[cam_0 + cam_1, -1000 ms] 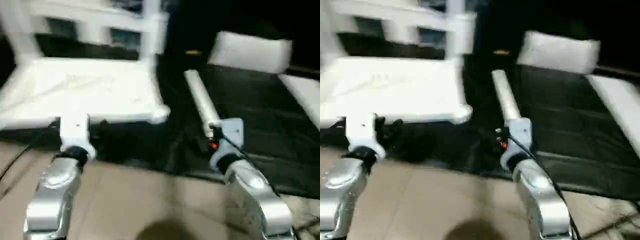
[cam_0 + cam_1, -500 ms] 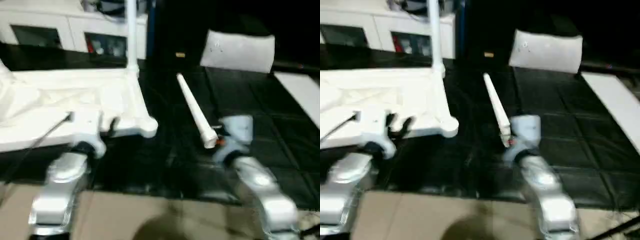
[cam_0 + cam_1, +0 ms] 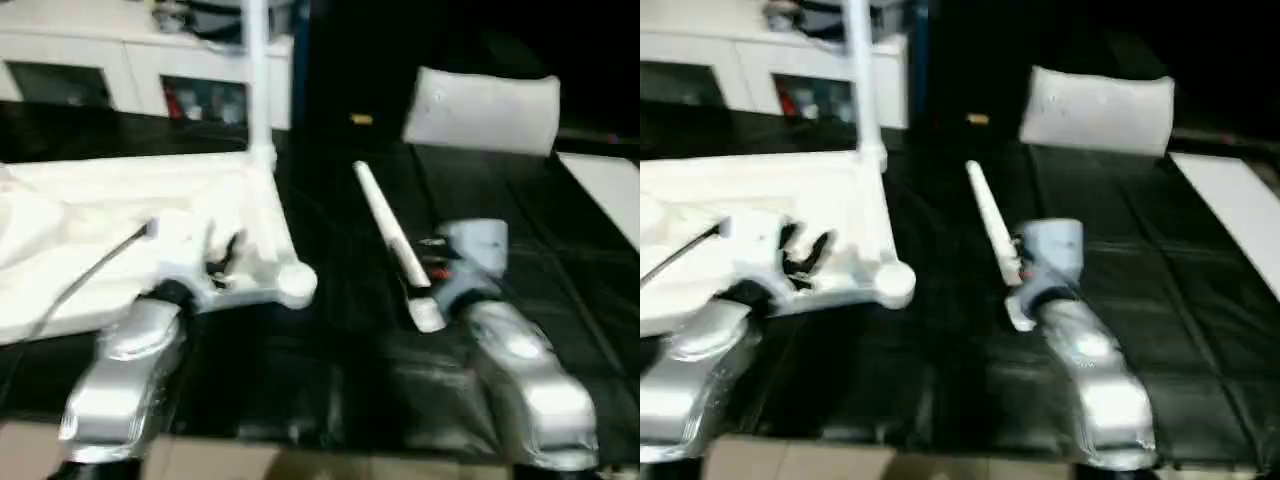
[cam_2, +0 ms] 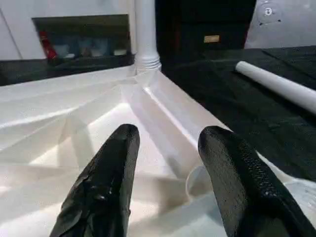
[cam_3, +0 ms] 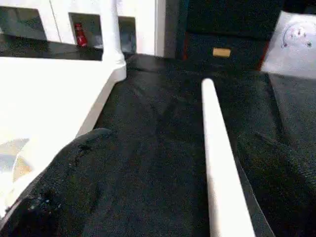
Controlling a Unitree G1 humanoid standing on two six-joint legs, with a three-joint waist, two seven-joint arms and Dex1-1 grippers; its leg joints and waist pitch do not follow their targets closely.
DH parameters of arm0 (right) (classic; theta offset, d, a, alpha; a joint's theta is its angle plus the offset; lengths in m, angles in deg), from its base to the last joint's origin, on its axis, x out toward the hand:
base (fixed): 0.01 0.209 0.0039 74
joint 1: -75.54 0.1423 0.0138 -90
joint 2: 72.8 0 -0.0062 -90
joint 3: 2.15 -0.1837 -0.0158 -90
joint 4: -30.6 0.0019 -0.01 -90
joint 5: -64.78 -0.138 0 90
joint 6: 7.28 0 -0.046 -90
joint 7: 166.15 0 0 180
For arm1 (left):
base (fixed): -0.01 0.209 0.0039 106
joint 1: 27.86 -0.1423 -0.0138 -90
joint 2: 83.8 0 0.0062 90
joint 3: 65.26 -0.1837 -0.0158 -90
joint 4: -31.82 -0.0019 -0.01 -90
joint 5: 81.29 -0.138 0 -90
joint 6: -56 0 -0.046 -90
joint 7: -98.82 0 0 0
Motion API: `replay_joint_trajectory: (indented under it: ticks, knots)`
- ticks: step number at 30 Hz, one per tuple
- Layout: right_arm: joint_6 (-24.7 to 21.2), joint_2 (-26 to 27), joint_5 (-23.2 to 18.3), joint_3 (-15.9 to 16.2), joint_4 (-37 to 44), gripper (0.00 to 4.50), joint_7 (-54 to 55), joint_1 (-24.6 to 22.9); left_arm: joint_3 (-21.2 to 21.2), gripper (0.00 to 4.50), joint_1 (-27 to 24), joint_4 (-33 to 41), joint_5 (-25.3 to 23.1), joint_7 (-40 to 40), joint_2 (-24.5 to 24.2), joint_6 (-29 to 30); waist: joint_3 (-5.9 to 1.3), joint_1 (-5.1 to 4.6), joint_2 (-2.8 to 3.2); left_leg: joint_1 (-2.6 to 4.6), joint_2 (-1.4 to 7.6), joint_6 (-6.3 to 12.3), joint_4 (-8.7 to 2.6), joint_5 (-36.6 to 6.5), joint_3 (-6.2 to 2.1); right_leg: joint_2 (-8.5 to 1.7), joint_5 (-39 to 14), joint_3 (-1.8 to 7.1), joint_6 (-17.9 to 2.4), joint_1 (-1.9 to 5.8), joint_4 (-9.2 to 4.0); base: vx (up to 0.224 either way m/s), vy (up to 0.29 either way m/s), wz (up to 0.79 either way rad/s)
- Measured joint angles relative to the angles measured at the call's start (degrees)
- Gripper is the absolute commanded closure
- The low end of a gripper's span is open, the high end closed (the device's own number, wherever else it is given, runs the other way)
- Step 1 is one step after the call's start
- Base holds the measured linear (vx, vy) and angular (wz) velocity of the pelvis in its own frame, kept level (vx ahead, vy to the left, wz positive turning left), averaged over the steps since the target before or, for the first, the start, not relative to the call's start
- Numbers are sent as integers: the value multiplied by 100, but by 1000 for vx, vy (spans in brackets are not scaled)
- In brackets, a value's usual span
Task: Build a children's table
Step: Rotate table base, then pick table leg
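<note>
Loose leg (image 5: 217, 163) between spread right fingers (image 5: 64, 187); left fingers (image 4: 106, 182) parted over tabletop (image 4: 59, 123).

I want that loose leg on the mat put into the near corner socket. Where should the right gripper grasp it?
Judging by its pose, grip the loose leg near its thick near end, from above with fingers across it: it lies flat, and the right gripper straddles it.

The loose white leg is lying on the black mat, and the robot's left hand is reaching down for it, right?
Not quite: the right hand reaches for the loose leg on the black mat; the right wrist view shows the leg between its open fingers. The left hand is over the tabletop.
</note>
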Motion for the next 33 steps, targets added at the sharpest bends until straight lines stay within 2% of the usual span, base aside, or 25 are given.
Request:
replay_joint_trajectory:
  ticks: [1, 2, 3, 4, 6, 7, 8, 10, 12, 13, 17, 19, 21, 25, 33]
  knots:
    - [-160, -112, 17, -50, -84, 0, 31, 149, -44, 218, 5, 3, 53, -132, -11, -5, -49, -7, -133, -35, -79, 18, 52, -10, 38, -96, 103, 126, 391, -49, -123, 61, -20, 11]
    - [-256, -192, 39, -115, -183, 0, 34, 236, -116, 218, -1, 5, 109, -217, 15, -7, -61, 46, -126, -86, -91, 15, 42, 0, 50, -91, 120, 154, 389, -57, -95, 61, -20, 11]
    - [-410, -225, 63, -186, -297, 0, 31, 330, -205, 187, -11, 19, 227, -353, 34, -7, -56, 61, -120, -137, -91, 5, -4, 36, 56, -81, 142, 171, 384, -107, -101, 58, -47, 2]
    - [-524, -241, 80, -264, -389, 0, 30, 348, -284, 182, -11, 26, 331, -459, 70, -7, -56, 99, -119, -154, -81, -59, -72, 95, 55, -61, 184, 168, 369, -138, -141, 28, -56, -5]
    - [-968, -271, 45, -315, -729, 0, -2, 626, -348, 182, -20, 65, 531, -784, -141, 110, -48, 112, -108, -150, -28, -145, -114, 144, 57, -15, 238, 148, 318, -138, -207, 14, -28, -3]
    - [-1133, -322, -1, -316, -922, 0, -63, 840, -415, 176, -28, 118, 576, -984, -299, 156, -33, 134, -86, -120, 3, -148, -140, 148, 55, 3, 245, 124, 240, -125, -258, 0, 0, 0]
    - [-1179, -397, -29, -302, -1121, 0, -131, 1041, -487, 155, -39, 168, 575, -1150, -464, 179, -17, 148, -75, -111, 21, -162, -147, 160, 65, 12, 254, 120, 217, -116, -266, 0, 0, 0]
    - [-1187, -563, -53, -278, -1507, 0, -250, 1426, -604, 143, -52, 208, 576, -1437, -672, 236, 16, 162, -39, -79, 58, -200, -147, 173, 117, 12, 266, 117, 191, -91, -257, -41, -9, 2]
    - [-1208, -598, -74, -273, -1837, 0, -352, 1659, -653, 143, -89, 263, 591, -1622, -771, 284, 41, 183, -31, -56, 91, -215, -149, 181, 169, 6, 277, 114, 181, -81, -248, -80, -17, 3]
    - [-1255, -610, -72, -250, -2272, 0, -459, 1905, -690, 143, -91, 300, 681, -1777, -897, 380, 58, 180, -28, -51, 97, -220, -149, 184, 181, 6, 281, 113, 186, -82, -245, -75, -12, 0]
    - [-1309, -699, -33, -267, -3321, 0, -591, 2393, -766, 143, -89, 462, 973, -2158, -1105, 654, 79, 174, -40, -61, 109, -246, -149, 203, 200, 0, 322, 107, 162, -96, -247, -62, -4, -1]
    - [-1409, -708, -28, -265, -4157, 0, -667, 2853, -834, 143, -75, 680, 1193, -2374, -1324, 924, 108, 150, -68, -74, 118, -251, -149, 209, 212, -2, 334, 103, 162, -117, -245, 0, 0, 0]
    - [-1402, -758, -28, -272, -4443, 17, -693, 3019, -862, 137, -55, 814, 1283, -2485, -1384, 1037, 113, 157, -78, -106, 134, -253, -149, 235, 221, -1, 356, 93, 144, -145, -245, 0, 0, 0]
    - [-1360, -759, -34, -280, -5289, 45, -734, 3448, -884, 137, -37, 946, 1360, -2628, -1516, 1320, 117, 167, -92, -128, 185, -225, -153, 274, 308, 0, 373, 95, 128, -178, -243, 0, 0, 0]
    - [-1288, -770, -51, -281, -6330, 114, -1101, 3975, -883, 137, 12, 1192, 1648, -2693, -1668, 1755, 123, 259, -104, -163, 196, -196, -158, 302, 343, 1, 373, 103, 129, -212, -254, 0, 0, 0]
